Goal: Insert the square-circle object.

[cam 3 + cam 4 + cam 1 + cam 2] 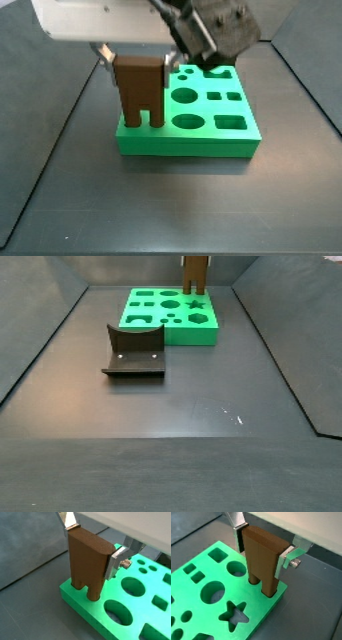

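Note:
The square-circle object (87, 562) is a tall brown piece with two legs, standing upright over a corner of the green slab (80, 607). My gripper (92, 546) is shut on its blocky top, one silver finger (115, 564) on each side. In the other wrist view the gripper (262, 548) holds the piece (261, 567) the same way, and the leg ends meet holes at the slab's (211, 569) corner. How deep they sit is hidden. Side views show the piece (136, 90) (195, 271) at the slab's (187, 143) (171, 334) end.
The slab has several other shaped holes, among them a star (231, 614) and a large circle (212, 591). The dark fixture (134, 351) stands on the grey floor in front of the slab. Dark walls enclose the floor.

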